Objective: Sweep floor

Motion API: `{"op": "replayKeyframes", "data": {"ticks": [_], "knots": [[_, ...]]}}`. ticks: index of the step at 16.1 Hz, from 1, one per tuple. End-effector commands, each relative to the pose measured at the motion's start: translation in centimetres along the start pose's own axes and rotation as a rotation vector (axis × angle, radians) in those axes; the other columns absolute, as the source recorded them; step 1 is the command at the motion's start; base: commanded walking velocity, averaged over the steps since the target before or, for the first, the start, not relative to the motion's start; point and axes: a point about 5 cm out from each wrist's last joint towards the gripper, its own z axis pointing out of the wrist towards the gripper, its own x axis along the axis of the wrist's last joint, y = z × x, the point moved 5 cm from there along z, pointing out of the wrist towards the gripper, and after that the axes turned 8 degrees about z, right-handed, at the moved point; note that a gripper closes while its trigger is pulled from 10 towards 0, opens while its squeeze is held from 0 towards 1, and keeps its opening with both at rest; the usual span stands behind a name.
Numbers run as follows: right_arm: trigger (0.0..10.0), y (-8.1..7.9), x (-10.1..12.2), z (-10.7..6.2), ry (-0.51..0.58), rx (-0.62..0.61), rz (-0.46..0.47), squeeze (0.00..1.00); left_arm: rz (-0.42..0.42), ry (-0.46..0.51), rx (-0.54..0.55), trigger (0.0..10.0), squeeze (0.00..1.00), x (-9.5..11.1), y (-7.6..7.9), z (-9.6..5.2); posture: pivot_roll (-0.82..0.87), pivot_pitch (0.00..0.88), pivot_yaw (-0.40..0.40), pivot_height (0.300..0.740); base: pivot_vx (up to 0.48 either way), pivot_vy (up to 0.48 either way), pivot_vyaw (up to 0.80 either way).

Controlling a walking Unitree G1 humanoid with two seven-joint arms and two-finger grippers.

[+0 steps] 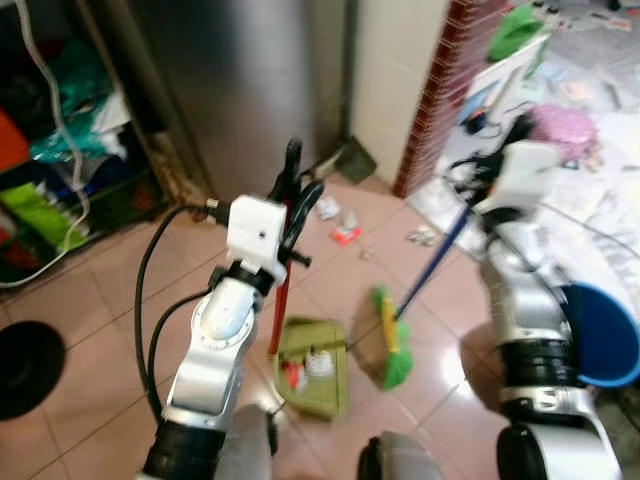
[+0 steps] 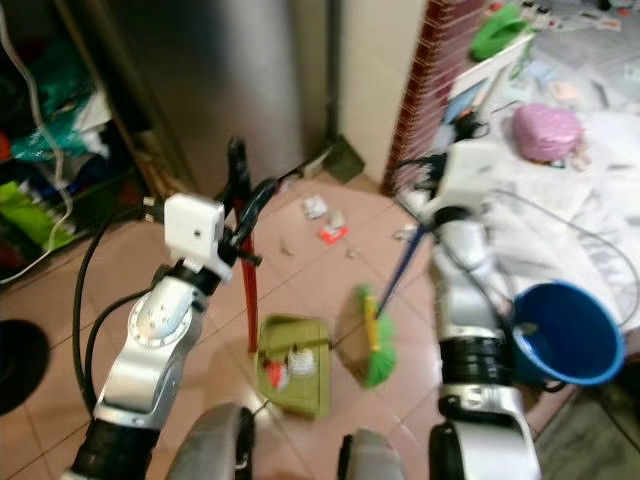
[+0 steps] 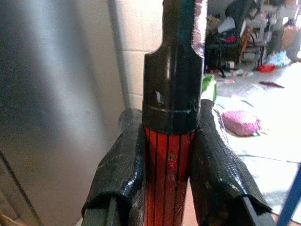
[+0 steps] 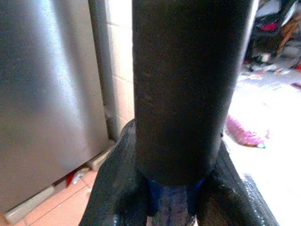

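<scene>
The view looks down from the robot's head onto a pink tiled floor (image 1: 90, 330). Nearest, at the bottom edge, the robot's own grey body parts are cut off and blurred.

Just ahead lies an olive-green plastic dustpan (image 1: 315, 368), holding a few scraps of white and red litter. Its long red handle (image 1: 281, 300) rises upright to the left gripper (image 1: 292, 185), whose jaws are closed around it. In the left wrist view, the two black fingers (image 3: 120, 169) press on either side of the red ribbed shaft, just below its black end cap (image 3: 173, 89).

Beside the dustpan, on its right, a broom with green bristles (image 1: 392, 345) rests on the floor. Its blue pole (image 1: 440, 255) slants up to the right gripper (image 1: 478, 175), whose jaws grip it; the right wrist view shows the pole's black end (image 4: 186, 84) clamped between the fingers.

A round blue plastic bucket (image 2: 560, 335) sits at the right, partly hidden by the right arm.

Farther on, small scraps of litter (image 1: 340, 225) lie scattered on the tiles. Beyond them stand a grey metal cabinet (image 1: 250, 80), a white wall and a red brick-patterned pillar (image 1: 440, 90). At far right sits a pink fluffy bundle (image 2: 547, 130) among blurred clutter. No writing is readable anywhere.
</scene>
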Motion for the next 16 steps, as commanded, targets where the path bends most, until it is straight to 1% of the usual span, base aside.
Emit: {"op": "replayKeyframes", "data": {"ticks": [1, 4, 5, 9, 13, 16], "knots": [[10.0, -0.4, 0.7, -0.2, 0.026, 0.018, 0.006, 0.00, 0.005, 0.067, 0.016, 10.0, 0.00, 1.6, -0.4, 0.2, -0.05, 0.171, -0.012, 0.740, 0.000, 0.000, 0.00], [10.0, -0.4, 0.6, -0.2, 0.022, 0.013, 0.009, 0.00, -0.023, 0.057, 0.020, 10.0, 0.00, 1.6, -0.5, 0.3, -0.05, 0.162, -0.009, 0.740, 0.000, 0.000, 0.00], [10.0, -0.6, 0.4, -0.2, 0.013, 0.014, 0.016, 0.00, -0.025, 0.057, 0.015, 10.0, 0.00, 1.6, -0.5, 0.3, -0.05, 0.162, -0.009, 0.740, 0.000, 0.480, 0.00], [10.0, -0.7, -0.1, -0.6, 0.001, 0.017, 0.015, 0.00, -0.039, 0.052, 0.007, 10.0, 0.00, 1.5, -0.5, 0.4, -0.05, 0.162, -0.008, 0.740, 0.000, 0.480, -0.76], [10.0, -0.2, -0.4, -0.8, -0.009, 0.006, 0.007, 0.00, -0.038, 0.058, 0.000, 10.0, 0.00, 1.7, -0.5, 0.4, -0.05, 0.168, -0.006, 0.740, 0.000, 0.480, -0.80], [10.0, -0.1, -0.5, -0.9, -0.014, -0.004, -0.007, 0.00, -0.029, 0.061, 0.004, 10.0, 0.00, 1.7, -0.8, 0.6, -0.05, 0.170, -0.007, 0.740, 0.000, 0.480, -0.80]]}}
